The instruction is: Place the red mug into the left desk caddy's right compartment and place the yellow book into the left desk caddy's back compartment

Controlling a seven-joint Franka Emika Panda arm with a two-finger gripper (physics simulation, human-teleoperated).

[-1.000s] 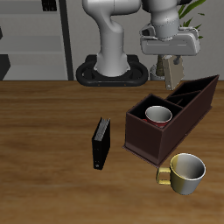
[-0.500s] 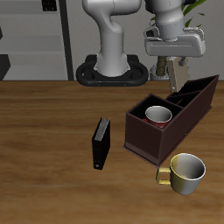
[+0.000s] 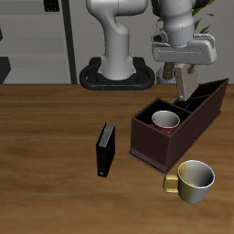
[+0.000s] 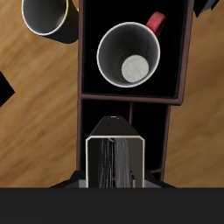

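Biggest thing first: the caddy (image 3: 155,137), dark maroon, taller slanted end pointing away from the table's front edge. Above that tall end, the gripper (image 3: 187,77), pinched tight on the book (image 3: 188,86) and dangling it on edge. Barely shifted over the last second, already above the caddy near the slanted end, with just a slight drop in height. Book carried along with it, no slip in the grip as far as can be told.

Just in front of the caddy, toward the table's front edge: the cream mug (image 3: 193,179), not part of the job. Off the caddy's other side, well apart from it: the black book (image 3: 105,150), standing on edge, also not wanted.

Inside the caddy: the red mug (image 4: 131,55), upright in the right compartment (image 4: 92,80), handle toward a corner. So half the task looks done already.

From the wrist view, looking straight down past the grey-tan book (image 4: 115,161) into the narrow slots beyond the red mug's divider. Seems lined up over the back compartment (image 4: 103,112), or close to it, but hard to call exactly with the book blocking part of the slot. Not in yet, hanging clear above the caddy's rim. Probably a straight lowering next, watching the book's bottom edge against the thin divider, then letting go.
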